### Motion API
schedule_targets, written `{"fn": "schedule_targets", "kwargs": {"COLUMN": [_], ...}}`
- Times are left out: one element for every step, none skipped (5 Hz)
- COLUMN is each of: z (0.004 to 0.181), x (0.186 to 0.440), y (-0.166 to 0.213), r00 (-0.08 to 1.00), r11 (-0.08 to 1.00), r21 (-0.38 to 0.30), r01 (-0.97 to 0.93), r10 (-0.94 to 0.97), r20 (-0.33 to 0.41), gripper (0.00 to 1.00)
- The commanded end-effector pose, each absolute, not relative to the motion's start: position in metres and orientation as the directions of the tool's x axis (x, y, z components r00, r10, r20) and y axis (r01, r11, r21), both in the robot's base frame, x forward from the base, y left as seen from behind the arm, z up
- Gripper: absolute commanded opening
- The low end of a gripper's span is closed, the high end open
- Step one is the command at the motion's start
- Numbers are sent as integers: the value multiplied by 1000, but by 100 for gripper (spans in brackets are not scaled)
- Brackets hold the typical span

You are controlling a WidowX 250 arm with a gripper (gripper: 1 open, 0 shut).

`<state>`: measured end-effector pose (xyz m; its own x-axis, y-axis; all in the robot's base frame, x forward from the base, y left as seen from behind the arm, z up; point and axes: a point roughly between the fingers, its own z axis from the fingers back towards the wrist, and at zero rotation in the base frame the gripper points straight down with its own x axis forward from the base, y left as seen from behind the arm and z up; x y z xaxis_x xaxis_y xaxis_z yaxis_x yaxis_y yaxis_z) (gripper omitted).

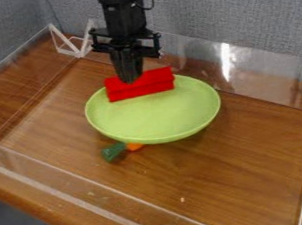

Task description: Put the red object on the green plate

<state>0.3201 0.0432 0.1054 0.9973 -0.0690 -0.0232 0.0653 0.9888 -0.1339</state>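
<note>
The red object [139,84] is a small red block lying level on the far part of the green plate [155,119], close to its back rim. My gripper [127,73] hangs straight down over the block's left half. Its dark fingers are shut together, with the tips at or just above the block's top face. I see nothing between the fingers. The plate rests on the wooden table, roughly in the middle of the view.
A small orange-and-dark-green item [118,150] lies on the table against the plate's front left rim. Clear plastic walls [263,68] fence the table. A white wire stand [67,39] sits at the back left, and grey fabric forms the back wall.
</note>
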Motion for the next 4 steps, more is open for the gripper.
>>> {"fn": "schedule_targets", "kwargs": {"z": [126,112,95,85], "x": [314,307,303,303], "y": [28,15,5,8], "r00": [993,989,986,978], "r11": [987,982,977,969], "r21": [-116,-121,-132,-135], "r01": [110,145,169,209], "r10": [-105,-141,-167,-209], "r20": [52,43,29,19], "gripper": [0,100,100,0]}}
